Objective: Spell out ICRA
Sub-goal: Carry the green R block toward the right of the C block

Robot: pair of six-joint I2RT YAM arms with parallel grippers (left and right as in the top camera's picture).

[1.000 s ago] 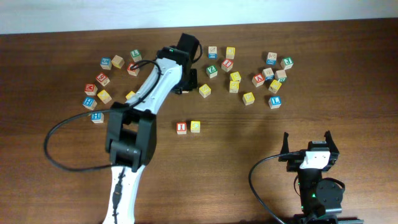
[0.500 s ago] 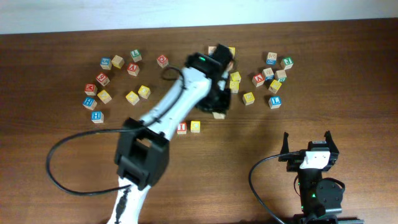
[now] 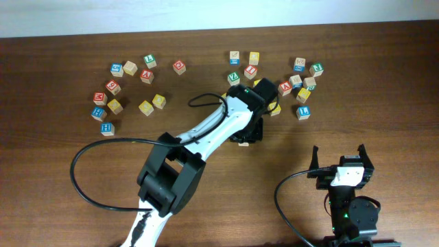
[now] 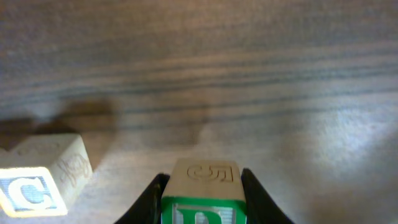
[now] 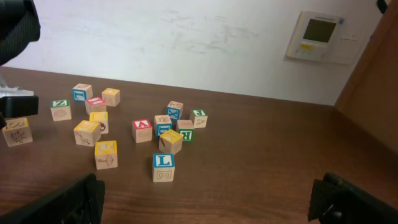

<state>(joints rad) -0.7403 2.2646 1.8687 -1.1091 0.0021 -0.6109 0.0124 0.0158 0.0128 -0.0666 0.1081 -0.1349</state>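
From overhead the left arm (image 3: pixel 212 130) lay stretched across the middle of the surface (image 3: pixel 34 206), its tip hidden beneath its own wrist; the right fingers (image 3: pixel 317 162) stood wide apart and empty at the near edge; the red A cube (image 3: pixel 285 88) sat in the far right cluster, beyond the arm's tip

Seen from the left wrist, the left fingers (image 4: pixel 151 198) were clamped on the green R cube (image 4: pixel 203 210), held low over bare wood; the yellow C cube (image 4: pixel 30 194) stood off to the camera's left with a clear gap between them; the likely trouble lay there. Let go too high, the R might tumble onto another face; set down crooked or too far over, the word would read ragged, or the C would get shoved out of line

From the right wrist, the A sat hemmed in by neighbours just beside it; fingers closing on it later might well scatter them, or catch two at once
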